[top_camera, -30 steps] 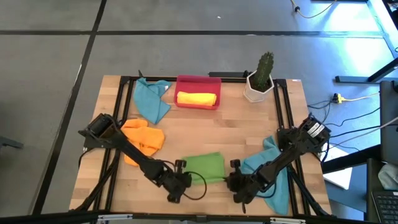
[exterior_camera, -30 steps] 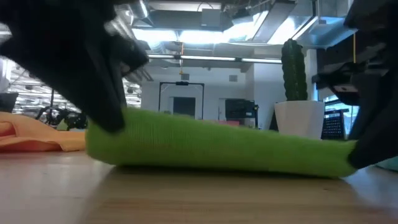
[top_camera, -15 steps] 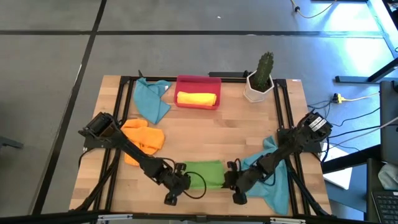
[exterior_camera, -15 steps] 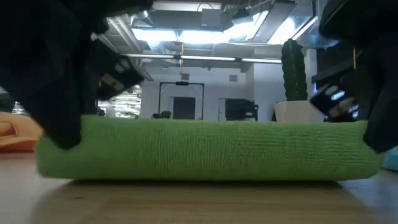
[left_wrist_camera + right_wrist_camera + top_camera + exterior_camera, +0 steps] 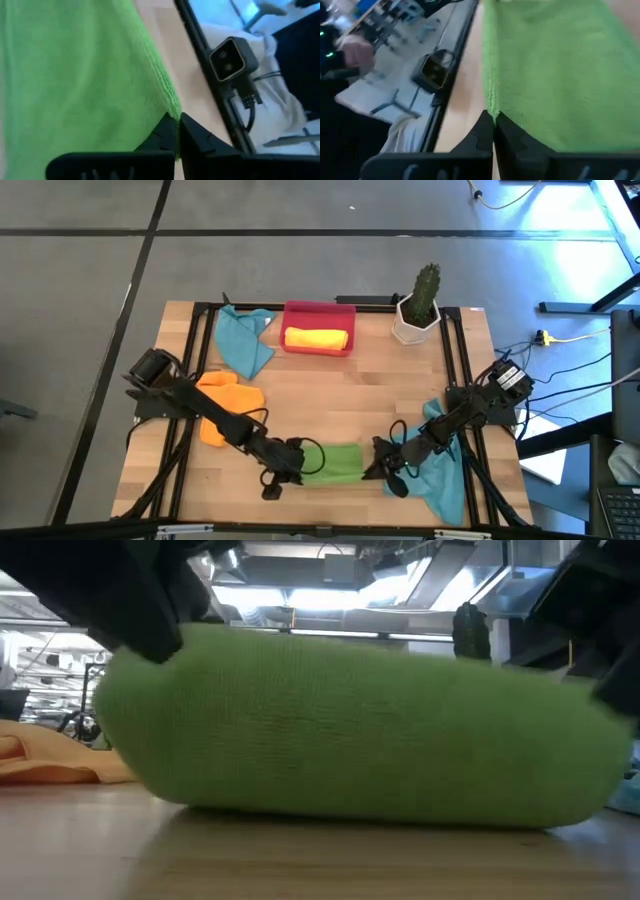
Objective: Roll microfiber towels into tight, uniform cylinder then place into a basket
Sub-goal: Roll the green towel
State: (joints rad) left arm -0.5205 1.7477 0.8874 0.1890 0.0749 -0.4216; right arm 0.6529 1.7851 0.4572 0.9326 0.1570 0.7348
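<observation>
From above: five towels on the table [image 5: 300, 400] — one yellow roll [image 5: 317, 338] in the red basket [image 5: 319, 311] at 12 o'clock, two teal, one orange, one green towel [image 5: 333, 463] at 6 o'clock. Left gripper [image 5: 287, 473] and right gripper [image 5: 385, 470] pinch its ends. Low view: the green towel bulges thick. Wrist views: each gripper's fingers clamped on a green corner.

Wooden worktop [image 5: 330, 405] with black frame rails along its edges. Far across from both pincers, near the back right corner, a green cactus [image 5: 426, 283] upright in a white hexagonal pot [image 5: 413, 323]. Grey floor [image 5: 300, 260] around, cables [image 5: 560, 340] beyond the right edge.
</observation>
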